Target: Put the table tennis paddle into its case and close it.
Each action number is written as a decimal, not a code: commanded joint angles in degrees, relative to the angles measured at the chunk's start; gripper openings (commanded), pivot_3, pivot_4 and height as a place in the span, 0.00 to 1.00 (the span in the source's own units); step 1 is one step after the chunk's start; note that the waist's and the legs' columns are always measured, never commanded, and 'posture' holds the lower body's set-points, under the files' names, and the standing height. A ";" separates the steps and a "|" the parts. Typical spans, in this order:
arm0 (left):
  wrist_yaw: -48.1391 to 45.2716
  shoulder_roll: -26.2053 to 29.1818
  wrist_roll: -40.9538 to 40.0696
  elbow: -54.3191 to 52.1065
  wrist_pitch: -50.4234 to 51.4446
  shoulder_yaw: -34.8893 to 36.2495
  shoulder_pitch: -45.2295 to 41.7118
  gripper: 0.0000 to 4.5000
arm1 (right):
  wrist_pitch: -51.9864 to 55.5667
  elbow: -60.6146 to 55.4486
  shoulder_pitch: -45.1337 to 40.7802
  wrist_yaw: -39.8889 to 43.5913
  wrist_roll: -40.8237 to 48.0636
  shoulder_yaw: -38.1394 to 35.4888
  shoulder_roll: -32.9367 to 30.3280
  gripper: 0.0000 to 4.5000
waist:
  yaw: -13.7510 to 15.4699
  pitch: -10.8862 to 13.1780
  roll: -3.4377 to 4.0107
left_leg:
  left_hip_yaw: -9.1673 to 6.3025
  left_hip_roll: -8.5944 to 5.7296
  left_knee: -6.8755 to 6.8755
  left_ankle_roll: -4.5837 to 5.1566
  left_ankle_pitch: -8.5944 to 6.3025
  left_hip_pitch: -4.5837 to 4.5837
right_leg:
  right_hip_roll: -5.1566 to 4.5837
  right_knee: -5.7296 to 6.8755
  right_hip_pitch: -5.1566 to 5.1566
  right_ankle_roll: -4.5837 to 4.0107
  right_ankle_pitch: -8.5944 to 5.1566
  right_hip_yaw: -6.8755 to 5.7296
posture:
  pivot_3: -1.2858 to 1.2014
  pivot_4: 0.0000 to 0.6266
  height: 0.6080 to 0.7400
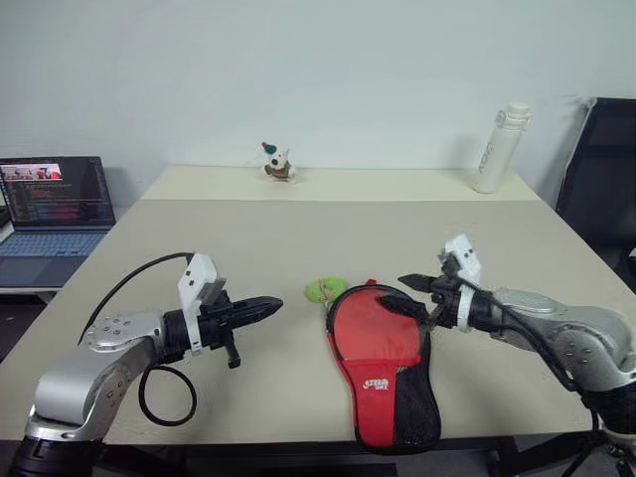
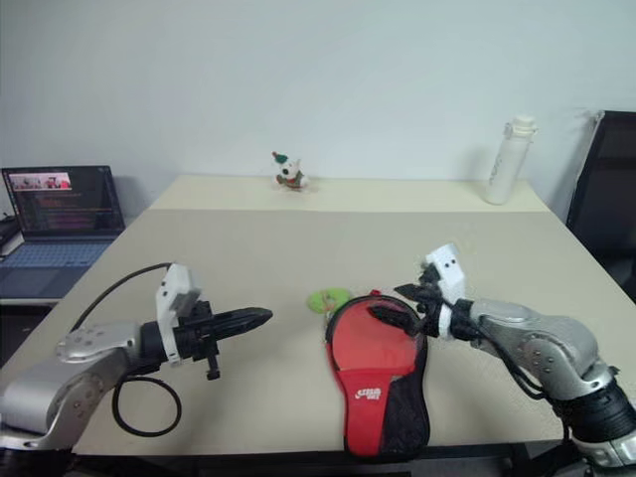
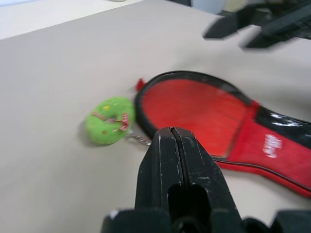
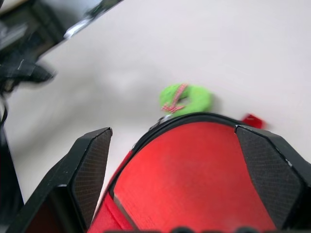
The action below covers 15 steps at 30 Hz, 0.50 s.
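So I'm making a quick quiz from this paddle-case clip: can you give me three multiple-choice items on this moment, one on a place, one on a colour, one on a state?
1. Where does the white bottle stand?
A. at the table's far right edge
B. beside the laptop
C. on the case

2. What colour is the fuzzy charm by the case?
A. blue
B. green
C. white

3. How do the two grippers stand?
A. both open
B. left open, right shut
C. left shut, right open

Answers:
1. A: the bottle stands at the far right of the table, away from the laptop.
2. B: the charm is bright green.
3. C: the left gripper has its fingers pressed together; the right gripper has them spread wide over the case's red side.
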 commanded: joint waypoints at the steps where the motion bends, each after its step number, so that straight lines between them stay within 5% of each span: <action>1: 2.83 -0.99 3.07 1.82 -1.14 -1.18 -2.48 0.00 | -2.52 0.02 -0.63 5.19 -6.77 2.10 1.89 0.99 | 0.00 0.00 0.00 | 0.01 0.00 0.01 0.00 0.00 0.00 | 0.00 0.02 -0.01 0.00 0.00 0.01 | 0.52 0.24 1.00; 4: 4.20 -3.23 6.01 6.01 -2.88 -3.58 -5.59 0.13 | -6.63 0.84 0.69 9.71 -16.28 7.35 2.03 1.00 | 0.10 0.00 0.00 | -0.01 -0.03 0.06 0.03 -0.01 0.01 | -0.04 0.06 0.04 0.00 0.00 -0.03 | 0.52 0.24 1.00; 15: 1.41 -10.75 14.14 27.04 -11.32 -10.45 -19.98 0.99 | -10.57 4.53 3.81 12.11 -31.20 10.07 8.96 1.00 | 0.18 0.00 -0.01 | -0.01 -0.05 0.20 -0.01 0.01 0.02 | -0.03 0.13 0.06 -0.01 0.01 -0.08 | 0.52 0.24 1.00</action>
